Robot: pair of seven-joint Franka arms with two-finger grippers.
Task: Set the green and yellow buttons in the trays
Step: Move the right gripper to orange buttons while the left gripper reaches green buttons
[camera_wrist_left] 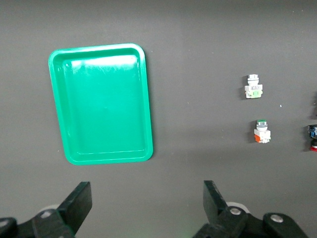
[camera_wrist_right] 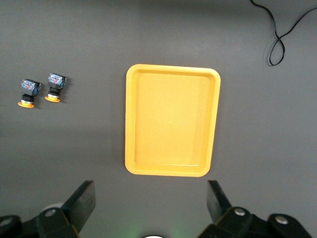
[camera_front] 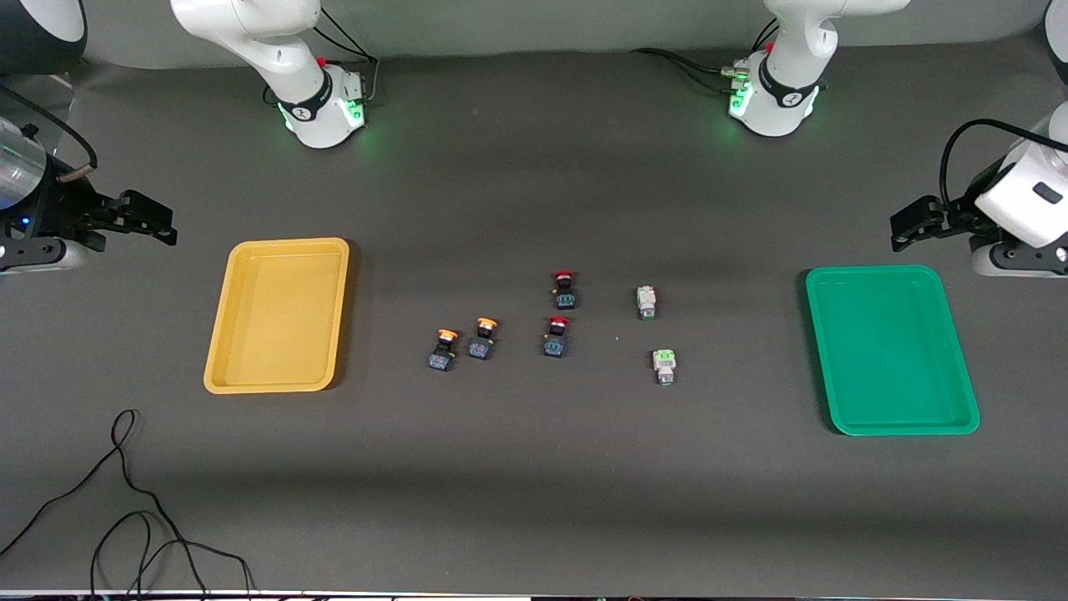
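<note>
black cable (camera_front: 125, 501) on dark desk (camera_front: 534, 467), nearest camera. left claw (camera_wrist_left: 146, 203) over the desk by green tray (camera_wrist_left: 101, 104), spread wide, empty. right claw (camera_wrist_right: 151, 203) likewise by yellow tray (camera_wrist_right: 171, 121).

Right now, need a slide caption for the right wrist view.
Open right gripper above the empty yellow tray, two yellow buttons lying beside it on the table.

Two green buttons (camera_front: 655, 334) and two yellow buttons (camera_front: 461, 343) lie mid-table, between the empty yellow tray (camera_front: 219, 334) and green tray (camera_front: 822, 351).
</note>
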